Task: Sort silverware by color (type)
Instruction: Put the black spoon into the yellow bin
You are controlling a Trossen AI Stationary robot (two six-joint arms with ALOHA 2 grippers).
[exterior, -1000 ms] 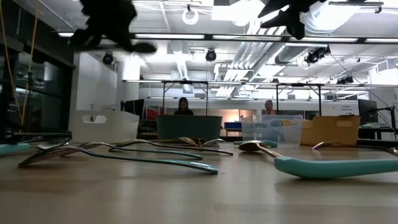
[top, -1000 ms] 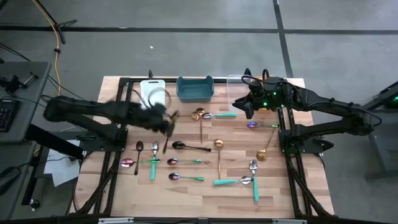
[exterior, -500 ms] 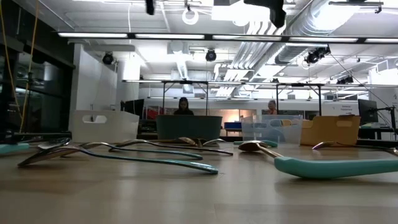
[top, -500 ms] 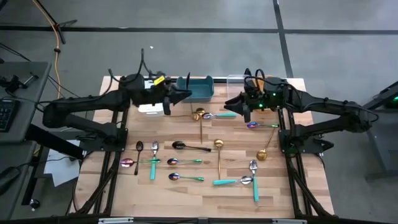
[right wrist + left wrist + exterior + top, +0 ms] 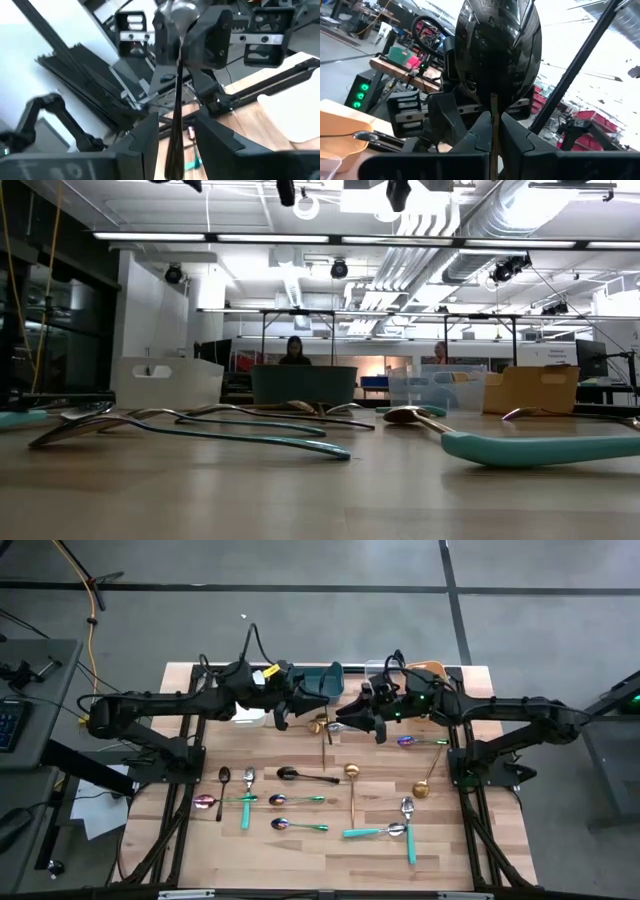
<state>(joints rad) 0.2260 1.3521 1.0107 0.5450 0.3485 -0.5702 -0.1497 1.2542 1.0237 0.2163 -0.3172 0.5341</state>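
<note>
My left gripper [image 5: 283, 712] hovers near the teal bin [image 5: 318, 681], shut on a black spoon [image 5: 497, 50] whose bowl fills the left wrist view. My right gripper [image 5: 362, 720] faces it above the table's far middle and is part open and empty. Both grippers are high, at the low view's top edge. More silverware lies flat on the table: a gold spoon [image 5: 321, 726], a teal-handled spoon [image 5: 352, 725], a purple spoon [image 5: 410, 741], a dark spoon [image 5: 300, 776] and several others nearer the front edge. My left gripper pinches the black spoon's thin handle [image 5: 493, 117] between its two fingers [image 5: 479, 135]. The spoon stands crosswise to the fingers, its bowl up and its handle hanging down. It is lifted clear of the table. My right gripper has nothing between its two fingers [image 5: 146, 142] yet. The spoon ahead of them is the one held by my left gripper. The spoon is lifted clear.
Four bins line the far edge: white [image 5: 246, 712] partly under my left arm, teal, clear [image 5: 374, 668] and orange [image 5: 432, 668]. Dark frame rails run down both table sides. Two people sit far behind the table in the low view.
My left gripper has risen from the table's left middle with the black spoon and swung toward the far edge and right, ending by the teal bin. My right gripper has moved toward the table's left, so the two grippers now face each other closely.
</note>
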